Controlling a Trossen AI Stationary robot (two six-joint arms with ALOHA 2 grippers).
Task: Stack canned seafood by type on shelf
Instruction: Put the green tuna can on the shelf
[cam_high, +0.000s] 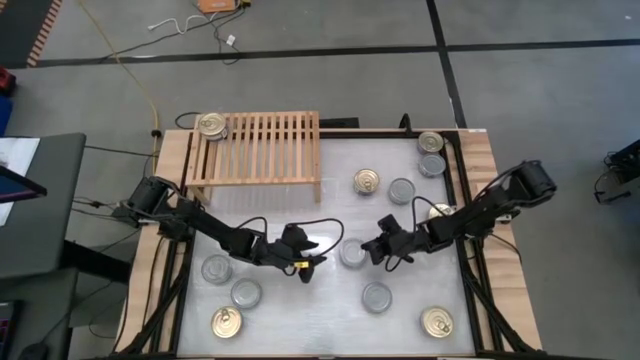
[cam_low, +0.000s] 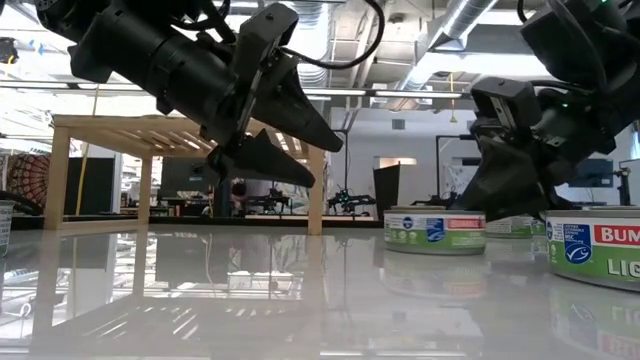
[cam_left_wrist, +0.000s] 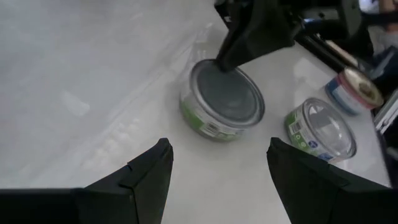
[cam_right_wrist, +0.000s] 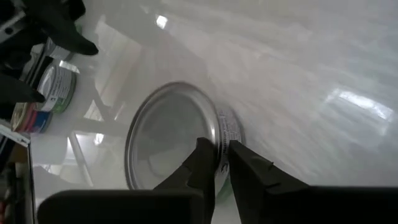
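Observation:
On the white tabletop between my two grippers stands a silver-topped, green-labelled can (cam_high: 351, 253). My right gripper (cam_high: 370, 249) reaches it from the table's right and is still slightly open at its edge. My left gripper (cam_high: 312, 259) hovers open just to the can's left, clear of the table, and its wrist view shows the can (cam_left_wrist: 222, 99) ahead of its spread fingers. The light-wood shelf (cam_high: 262, 150) stands on its legs at the far left, with one gold-topped can (cam_high: 211, 125) on the far left corner of its slats. My right gripper straddles the can's raised rim (cam_right_wrist: 219, 127) on the side toward the table's right. One finger (cam_right_wrist: 200, 163) is on the lid inside the rim, the other (cam_right_wrist: 247, 167) outside against the wall. The fingers slant down from the right. The can stands flat on the table.
More cans stand loose on the table: silver-topped ones (cam_high: 217, 268) (cam_high: 246, 293) and a gold-topped one (cam_high: 226, 321) at the near left, two (cam_high: 367, 181) (cam_high: 401, 190) behind the grippers, two (cam_high: 431, 142) (cam_high: 432, 165) at the far right, two (cam_high: 377, 297) (cam_high: 437, 322) at the near right.

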